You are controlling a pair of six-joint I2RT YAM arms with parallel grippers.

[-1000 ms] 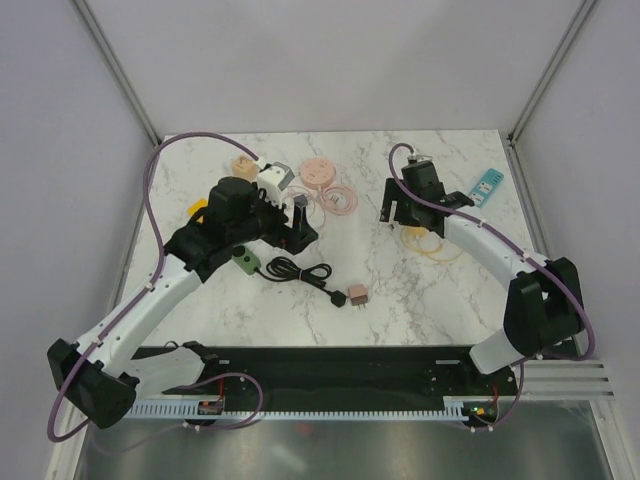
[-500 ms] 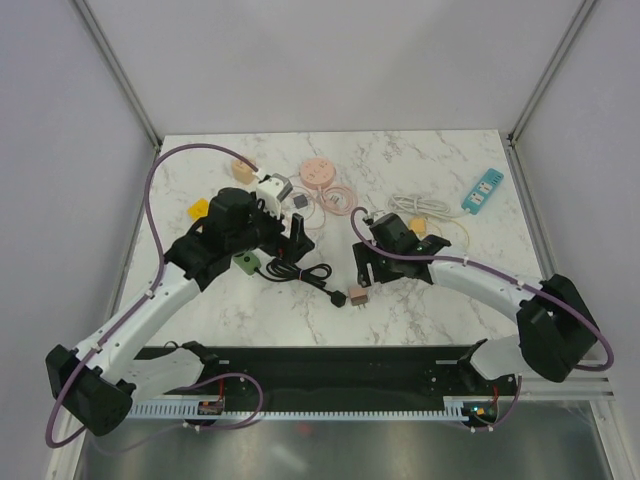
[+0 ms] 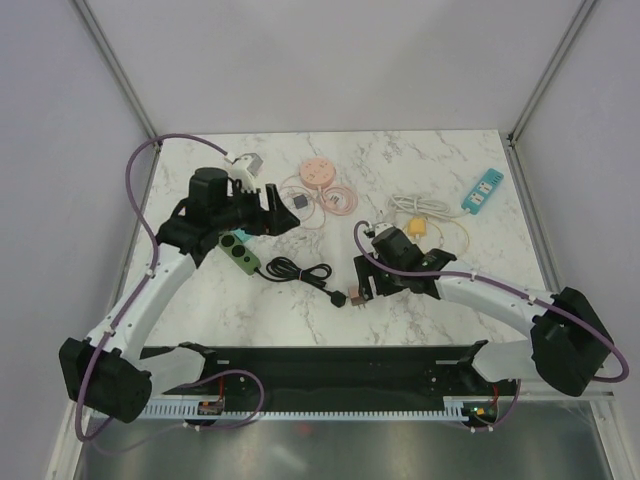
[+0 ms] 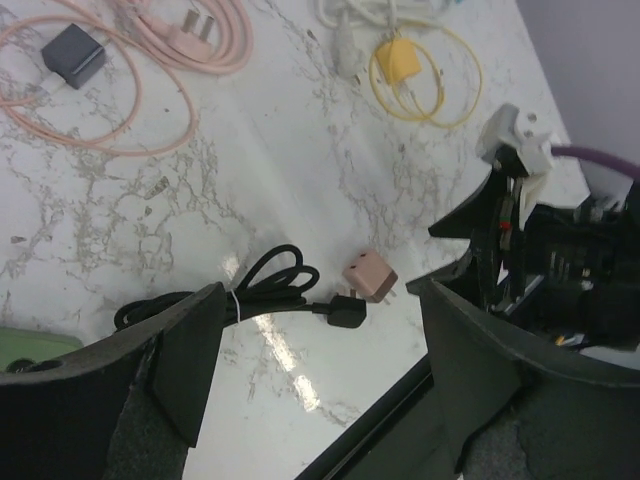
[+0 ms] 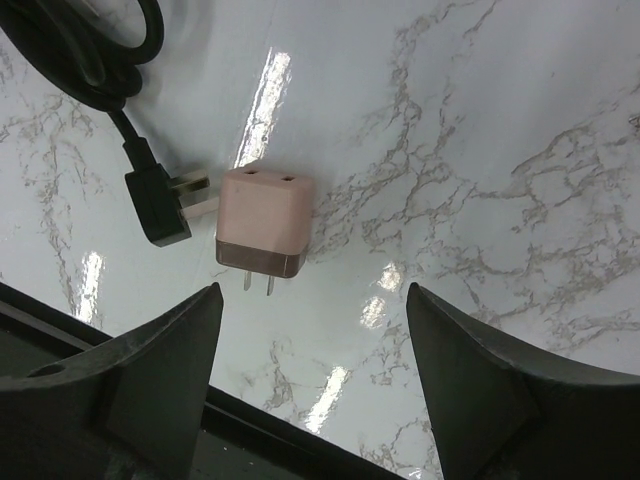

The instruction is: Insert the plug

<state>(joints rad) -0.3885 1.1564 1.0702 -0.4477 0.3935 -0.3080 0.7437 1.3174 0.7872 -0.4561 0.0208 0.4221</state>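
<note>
Just now my right fingers (image 5: 470, 390) hang spread wide and empty above the pink plug (image 5: 263, 222), which lies flat on the marble counter (image 5: 450, 150) just beside the black cord plug (image 5: 158, 208); my left fingers (image 4: 185, 365) are likewise spread, grasping nothing.

Near the front of your surface (image 3: 450, 300), the adapter (image 5: 263, 222) lies just right of the corded plug (image 5: 160, 205) — its coiled cord (image 3: 290, 269) behind and left. Socket block (image 3: 240, 251) further left; power strip (image 3: 482, 189) at the far right.
</note>
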